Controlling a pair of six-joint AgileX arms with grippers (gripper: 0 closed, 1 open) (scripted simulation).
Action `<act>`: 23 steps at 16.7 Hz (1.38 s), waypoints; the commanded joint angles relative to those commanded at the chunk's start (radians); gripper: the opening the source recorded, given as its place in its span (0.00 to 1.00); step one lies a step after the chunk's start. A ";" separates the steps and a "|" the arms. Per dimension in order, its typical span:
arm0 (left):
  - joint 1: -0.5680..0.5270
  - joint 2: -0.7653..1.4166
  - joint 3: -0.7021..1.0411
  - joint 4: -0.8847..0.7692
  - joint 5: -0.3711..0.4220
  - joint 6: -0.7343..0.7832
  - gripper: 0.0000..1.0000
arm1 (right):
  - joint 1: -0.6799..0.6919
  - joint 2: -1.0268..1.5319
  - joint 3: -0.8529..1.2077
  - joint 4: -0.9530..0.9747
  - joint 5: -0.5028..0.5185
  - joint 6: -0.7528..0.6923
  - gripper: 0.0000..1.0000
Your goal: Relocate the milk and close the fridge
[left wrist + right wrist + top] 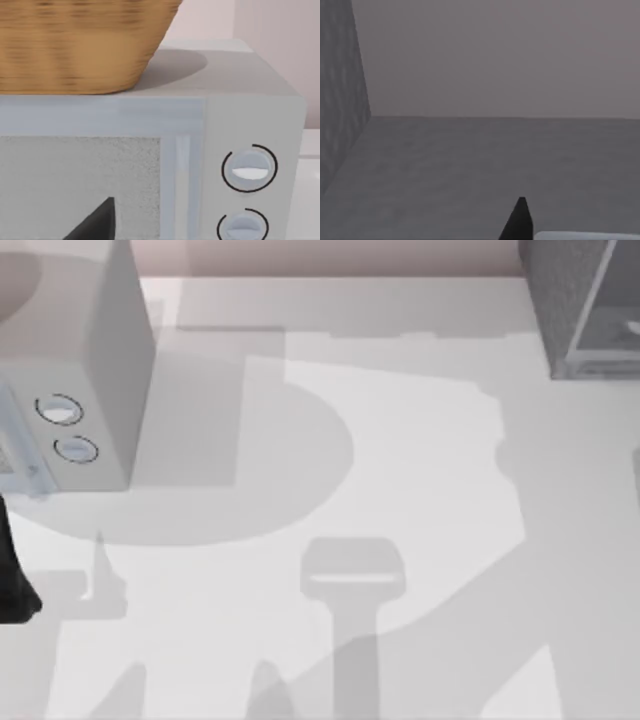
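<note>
The fridge, dark grey and speckled, stands at the table's far right corner, and its lighter inside shows from above. In the right wrist view, a speckled fridge wall and a flat grey floor lie ahead, with a black tip of my right gripper low in the picture. A white sliver lies beside that tip; I cannot tell whether it is the milk. My left arm is at the table's left edge. A dark part of my left gripper faces the front of the pale grey box.
A pale grey box with two round dials stands at the far left, and a woven basket sits on top of it. Broad arm shadows lie across the white table.
</note>
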 joint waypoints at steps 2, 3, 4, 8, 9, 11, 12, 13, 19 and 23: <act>0.000 0.000 0.000 0.000 0.000 0.000 1.00 | 0.000 0.000 0.000 0.000 0.000 0.000 0.53; 0.000 0.000 0.000 0.000 0.000 0.000 1.00 | 0.000 0.000 0.000 0.000 0.000 0.000 0.60; 0.000 0.000 0.000 0.000 0.000 0.000 1.00 | 0.000 0.000 0.000 0.000 0.000 0.000 0.68; 0.000 0.000 0.000 0.000 0.000 0.000 1.00 | 0.000 0.000 0.000 0.000 0.000 0.000 0.98; 0.000 0.000 0.000 0.000 0.000 0.000 1.00 | 0.000 0.000 0.000 0.000 0.000 0.000 1.00; 0.000 0.000 0.000 0.000 0.000 0.000 1.00 | 0.000 0.000 0.000 0.000 0.000 0.000 1.00; 0.000 0.000 0.000 0.000 0.000 0.000 1.00 | 0.000 0.000 0.000 0.000 0.000 0.000 1.00; 0.000 0.000 0.000 0.000 0.000 0.000 1.00 | 0.000 0.000 0.000 0.000 0.000 0.000 1.00; 0.000 0.000 0.000 0.000 0.000 0.000 1.00 | 0.004 -0.010 -0.007 -0.004 0.000 0.001 1.00; 0.000 0.000 0.000 0.000 0.000 0.000 1.00 | 0.023 -0.157 -0.095 -0.065 0.008 0.006 1.00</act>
